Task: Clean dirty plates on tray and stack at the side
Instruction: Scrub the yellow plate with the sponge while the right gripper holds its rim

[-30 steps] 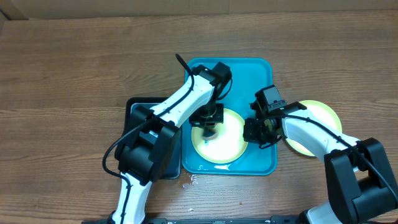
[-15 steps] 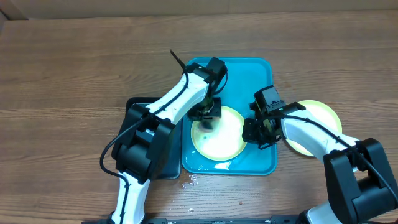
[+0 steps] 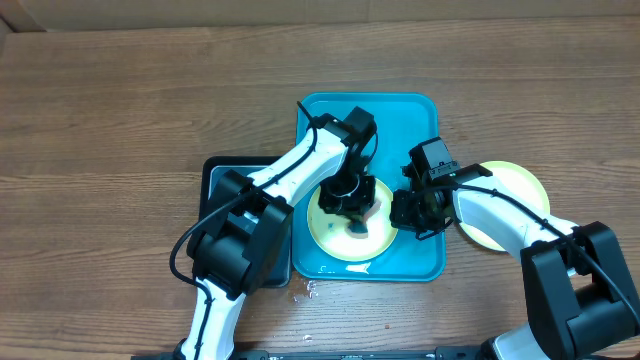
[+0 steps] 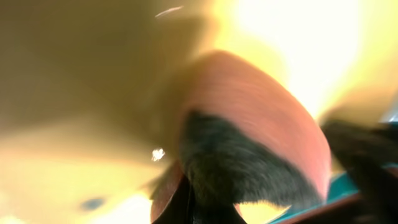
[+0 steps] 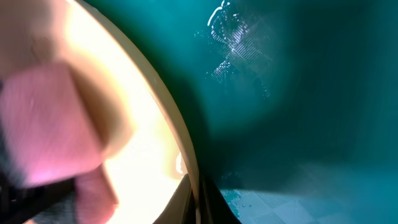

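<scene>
The yellow-green plate lies flat in the near half of the tray, closer to the tray's left wall than its right. The left gripper hangs directly over the plate's middle, pointing down at it. Its wrist view is filled by a blurred pink pad with a dark fuzzy underside, pressed close to the pale plate surface. That blur hides the jaws, which are shut, so I cannot tell whether they have the pad.

The right gripper sits at the plate's right edge. In its wrist view the rim runs straight down between the 2 dark finger ends at the bottom of the frame, so the jaws look closed on the rim (only a sliver of each finger shows). Beside that rim the turquoise tray floor carries a patch of wet glints.

A second plate, also yellow-green, rests on the table just right of the tray, partly under the right arm. A black basin sits against the tray's left side, mostly covered by the left arm. A few water drops speckle the brown wood grain at the tray's near left corner. A paler tan strip runs beyond the table's far edge.
</scene>
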